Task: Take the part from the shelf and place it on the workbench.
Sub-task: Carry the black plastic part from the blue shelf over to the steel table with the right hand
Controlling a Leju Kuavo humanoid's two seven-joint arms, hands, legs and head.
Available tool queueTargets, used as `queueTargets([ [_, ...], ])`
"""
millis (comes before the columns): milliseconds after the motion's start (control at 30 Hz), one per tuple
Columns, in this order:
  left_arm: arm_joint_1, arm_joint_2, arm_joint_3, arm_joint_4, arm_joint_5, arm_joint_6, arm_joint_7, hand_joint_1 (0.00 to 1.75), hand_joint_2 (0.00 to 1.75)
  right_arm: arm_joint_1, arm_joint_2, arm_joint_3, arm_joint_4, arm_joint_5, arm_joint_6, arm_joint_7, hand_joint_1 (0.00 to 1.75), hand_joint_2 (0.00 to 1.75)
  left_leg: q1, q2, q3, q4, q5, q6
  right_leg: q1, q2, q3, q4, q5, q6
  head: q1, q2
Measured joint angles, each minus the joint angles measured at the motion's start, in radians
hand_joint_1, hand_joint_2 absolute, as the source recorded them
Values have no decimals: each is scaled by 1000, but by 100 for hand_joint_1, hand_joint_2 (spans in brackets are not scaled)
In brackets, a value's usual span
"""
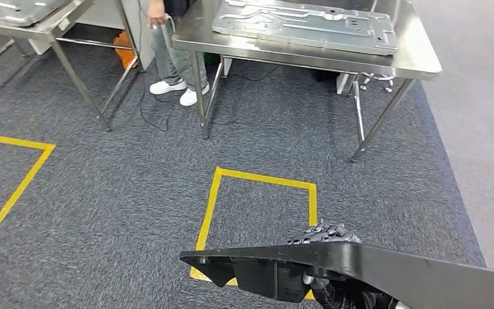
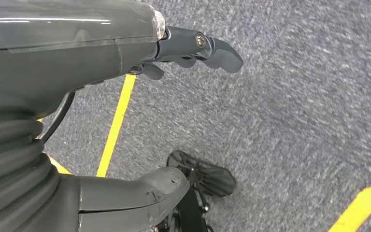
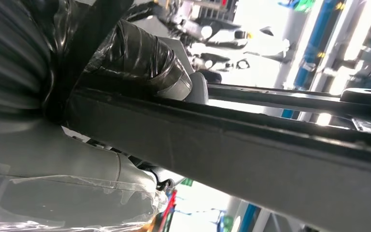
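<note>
The right hand (image 1: 325, 235) grips the long, flat black plastic part (image 1: 360, 267), which stretches across the near right of the head view, its narrow end pointing left over the grey carpet (image 1: 135, 193). Dark fingers (image 1: 315, 233) curl over the part's far edge, closed on it. In the right wrist view the hand (image 3: 140, 63) is clamped around the part (image 3: 251, 145): the tape-wrapped thumb presses on one face of the black bar, and the grey fingers lie against the other.

The left hand (image 2: 125, 96) hangs over the carpet and holds nothing. Its dark fingers (image 2: 212, 48) reach out nearly straight, well apart from the thick grey thumb (image 2: 140, 191), so the hand is wide open.

On the floor just beyond the part is a square outline of yellow tape (image 1: 264, 183); a second yellow tape outline (image 1: 13, 174) lies to the far left. Further off stands a stainless steel workbench (image 1: 418, 61) on thin metal legs, carrying a large flat grey stamped metal panel (image 1: 305, 26). Another steel table (image 1: 58, 22) is at the far left, with a similar grey panel (image 1: 13, 9) on it. Between the two tables stands a person (image 1: 167, 45) in grey trousers and white shoes.
</note>
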State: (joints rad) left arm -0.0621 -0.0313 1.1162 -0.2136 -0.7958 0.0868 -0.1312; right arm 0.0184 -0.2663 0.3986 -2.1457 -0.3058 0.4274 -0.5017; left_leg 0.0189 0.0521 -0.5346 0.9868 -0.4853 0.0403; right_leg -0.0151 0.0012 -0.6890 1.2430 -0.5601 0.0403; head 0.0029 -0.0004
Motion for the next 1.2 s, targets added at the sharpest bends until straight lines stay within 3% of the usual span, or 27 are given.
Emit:
queueTargets([
  [67, -1, -5, 0, 0, -2, 1, 3, 0, 175, 7, 0, -1, 0, -1, -2, 1, 173, 175, -1, 20, 13, 0, -8, -6, 7, -37, 73, -141, 69, -11, 0, 0],
  [133, -1, -10, 0, 0, -4, 1, 4, 0, 175, 10, 0, -1, 0, 0, -6, 2, 173, 175, -5, 38, 22, -1, -17, -17, 18, -72, 121, -236, 99, -27, 0, 0],
  [167, -1, -11, 0, 0, -4, 0, 3, 0, 175, 10, 0, -1, -1, 0, -10, 3, 173, 175, -6, 47, 26, -1, -20, -22, 22, -75, 124, -247, 97, -32, 0, 0],
  [233, -4, -12, 0, 0, -4, -4, 0, 0, 175, 11, 0, -1, -1, 0, -16, 8, 173, 175, -7, 66, 33, -5, -25, -32, 21, -50, 122, -250, 100, -42, 0, 0],
  [267, -6, -12, 0, 0, -3, -8, -4, 0, 175, 12, 0, -1, -1, 0, -18, 11, 173, 175, -7, 60, 34, 0, -31, -37, 17, -39, 124, -255, 103, -48, 0, 0],
  [333, -9, -12, 0, 0, -2, -16, -11, 0, 175, 8, 1, -1, -1, -1, -19, 15, 173, 175, -4, 15, 8, 64, -73, -45, 11, -17, 130, -264, 109, -60, -1, 0],
  [400, -7, -10, 2, 0, 1, -22, -16, 0, 175, 5, 2, -1, -1, -1, -19, 17, 173, 175, -2, -34, -60, 204, -137, -48, 13, 5, 130, -263, 109, -67, -1, 0],
  [433, -5, -10, 4, 0, 1, -23, -18, 0, 175, 5, 2, -1, 0, -2, -19, 17, 173, 175, -1, -42, -94, 263, -154, -50, 14, 19, 130, -261, 107, -69, -1, 0],
  [467, -3, -10, 5, 0, 2, -24, -19, 0, 175, 5, 2, -1, 0, -2, -20, 18, 173, 175, -1, -46, -114, 291, -151, -50, 15, 32, 131, -259, 106, -70, -1, 0],
  [500, -2, -9, 6, 0, 2, -24, -19, 0, 175, 5, 2, -1, 0, -2, -20, 18, 173, 175, -1, -48, -115, 277, -127, -49, 16, 46, 133, -257, 104, -69, -1, 0],
  [567, -2, -9, 8, 0, 2, -27, -20, 0, 175, 4, 2, -1, 1, -1, -22, 18, 173, 175, -2, -57, -70, 151, -43, -41, 16, 67, 138, -253, 98, -68, -1, 0],
  [633, -6, -7, 12, 0, 4, -34, -24, 0, 175, 2, 3, -1, 1, 8, -31, 18, 173, 175, -7, -70, -26, 36, 5, -27, 17, 81, 138, -246, 91, -60, -1, 0],
  [733, -13, -5, 17, 0, 8, -45, -28, 0, 175, 1, 3, -1, 1, 22, -44, 15, 173, 175, -11, -73, -15, 8, 8, -12, 13, 90, 134, -244, 88, -42, -2, 0],
  [800, -13, -6, 18, 0, 5, -49, -25, 0, 175, 1, 3, -1, 0, 26, -50, 11, 173, 175, -5, -66, -9, -3, 16, -1, 14, 64, 125, -223, 71, -32, -1, 0],
  [833, -12, -7, 18, 0, 3, -50, -22, 0, 175, 0, 3, -1, -1, 27, -52, 9, 173, 175, -1, -63, -7, -8, 18, 3, 13, 44, 108, -187, 48, -27, -1, 0],
  [900, -7, -7, 18, 0, 2, -51, -19, 0, 175, -2, 3, -1, -1, 31, -55, 5, 173, 175, 0, -55, -7, -9, 18, 6, 5, 14, 44, -62, -16, -16, 0, 0],
  [933, -5, -7, 18, 0, 1, -52, -18, 0, 175, -2, 3, -1, -1, 33, -57, 3, 173, 175, 0, -51, -7, -9, 16, 6, -1, 10, 11, -1, -36, -10, 0, 0],
  [967, -3, -7, 19, 0, 1, -53, -18, 0, 175, -1, 3, -1, -1, 35, -60, 2, 173, 175, 1, -47, -6, -8, 14, 5, -6, 9, -10, 32, -38, -5, -1, 0],
  [1000, -2, -7, 19, 0, 0, -55, -18, 0, 175, -1, 3, -1, -1, 38, -63, 0, 173, 175, 2, -44, -3, -8, 11, 2, -10, 7, -11, 29, -21, 0, -1, 0],
  [1033, -2, -7, 19, 0, 0, -56, -18, 0, 175, -1, 3, -1, -1, 40, -66, -1, 173, 175, 4, -42, 0, -7, 7, -2, -14, 5, 8, -15, 14, 3, -1, 0],
  [1100, -2, -7, 19, 0, 0, -58, -20, 0, 175, -1, 3, -1, -1, 41, -70, -2, 173, 175, 6, -41, 10, -5, -2, -14, -16, -5, 76, -154, 83, 5, 0, 0],
  [1133, -3, -6, 19, 0, 0, -58, -21, 0, 175, -2, 3, -1, -1, 41, -71, -2, 173, 175, 5, -40, 14, -4, -7, -22, -14, -9, 101, -205, 99, 2, -1, 0],
  [1200, -3, -5, 19, 0, 0, -59, -24, 0, 175, -2, 4, 0, -1, 42, -72, -3, 173, 175, 3, -38, 17, -5, -15, -37, -6, -9, 116, -239, 95, -10, -1, 0],
])
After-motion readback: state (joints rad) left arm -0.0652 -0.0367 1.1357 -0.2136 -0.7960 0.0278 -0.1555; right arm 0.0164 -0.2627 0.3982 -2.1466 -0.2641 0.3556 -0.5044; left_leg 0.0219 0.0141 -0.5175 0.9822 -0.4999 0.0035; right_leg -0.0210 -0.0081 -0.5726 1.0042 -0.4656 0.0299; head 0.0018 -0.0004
